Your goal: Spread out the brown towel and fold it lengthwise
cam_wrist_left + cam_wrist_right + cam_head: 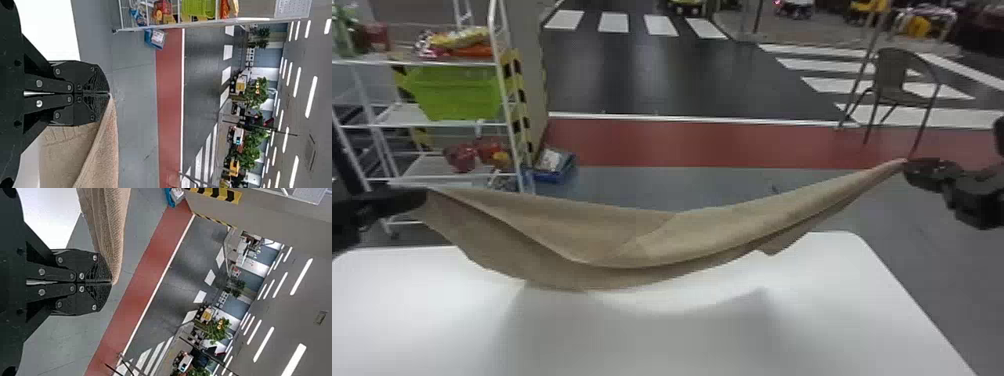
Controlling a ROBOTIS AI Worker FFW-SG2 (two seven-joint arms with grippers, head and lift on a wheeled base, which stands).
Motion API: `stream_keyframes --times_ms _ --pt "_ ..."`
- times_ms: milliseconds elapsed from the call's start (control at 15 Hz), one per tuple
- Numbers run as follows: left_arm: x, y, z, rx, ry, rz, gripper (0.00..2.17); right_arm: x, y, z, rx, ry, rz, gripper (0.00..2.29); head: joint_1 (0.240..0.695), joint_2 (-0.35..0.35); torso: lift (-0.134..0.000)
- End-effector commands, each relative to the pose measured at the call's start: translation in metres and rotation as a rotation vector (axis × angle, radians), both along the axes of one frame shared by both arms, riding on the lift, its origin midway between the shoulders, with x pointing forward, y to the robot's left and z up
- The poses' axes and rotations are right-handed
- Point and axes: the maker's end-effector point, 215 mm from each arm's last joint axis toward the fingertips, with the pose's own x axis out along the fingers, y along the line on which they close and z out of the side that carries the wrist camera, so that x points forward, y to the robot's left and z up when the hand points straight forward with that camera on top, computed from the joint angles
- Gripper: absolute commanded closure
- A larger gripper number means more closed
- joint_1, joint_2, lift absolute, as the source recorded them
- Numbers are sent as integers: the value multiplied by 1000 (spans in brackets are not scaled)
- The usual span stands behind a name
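Brown towel [652, 250] slung across mid-frame in the head view, sagging over the table [657, 340]. Left tool [426, 194] at mid-left and right tool [907, 167] at mid-right are each clamped on one end, we judge to spread the cloth. We infer the slack needs drawing out before laying and folding.

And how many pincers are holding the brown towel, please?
2. The left pincer is shut on one end of the brown towel, and the right pincer is shut on the other end. The towel sags between them above the white table.
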Motion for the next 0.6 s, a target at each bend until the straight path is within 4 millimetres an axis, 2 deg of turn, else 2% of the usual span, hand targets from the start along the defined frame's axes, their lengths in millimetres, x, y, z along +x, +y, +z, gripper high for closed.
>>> stream_keyframes --times_ms 0,200,333,467,533 --pt "-17 7 10 -27 1 -5 2128 -18 -10 3 11 -13 -7 1393 526 -133 -122" --pt "-45 16 39 -92 -9 -32 2125 -48 -20 8 12 -29 -2 1389 531 -149 -122" --pt "-62 18 67 -109 -46 -69 2128 -67 -22 8 17 -32 14 1389 531 -156 -122" --pt "-62 27 84 -101 -60 -66 2128 -76 -21 6 23 -29 25 1389 527 -160 -122" --pt "-54 27 78 -107 -31 -56 2125 -74 -18 3 24 -22 27 1389 525 -160 -122"
